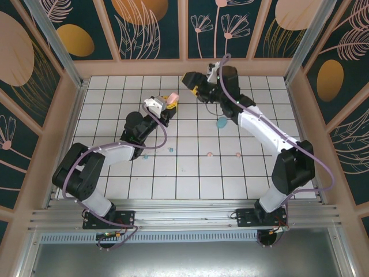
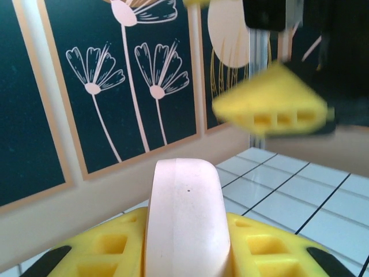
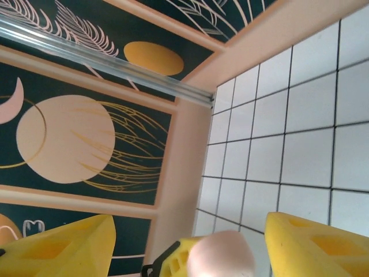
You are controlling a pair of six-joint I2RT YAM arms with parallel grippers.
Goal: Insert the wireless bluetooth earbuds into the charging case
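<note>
Pink case (image 2: pixel 184 213) sits right up at your left wrist cam, standing tall. Your left gripper (image 2: pixel 187 262) is squeezed tight on it, w/ a yellow finger (image 2: pixel 109 248) on each side. It holds the case up off the desk (image 1: pixel 115 104), over the far half.

Your right gripper (image 3: pixel 190 225) faces it from the other side. Its yellow fingers (image 3: pixel 317 242) stand wide apart. The case's round end is btwn them w/ a gap on both sides, so it grips nothing.

Down on the desk in the top cam, a teal earbud (image 1: pixel 145 156) lies loose by your left arm (image 1: pixel 109 153). A 2nd teal earbud (image 1: pixel 171 149) lies near it. A pale pink earbud (image 1: pixel 210 154) lies more to the middle. All 3 are well apart from the pink case.

A teal case (image 1: pixel 222 122) lies on the desk beside your right arm (image 1: pixel 259 127).
</note>
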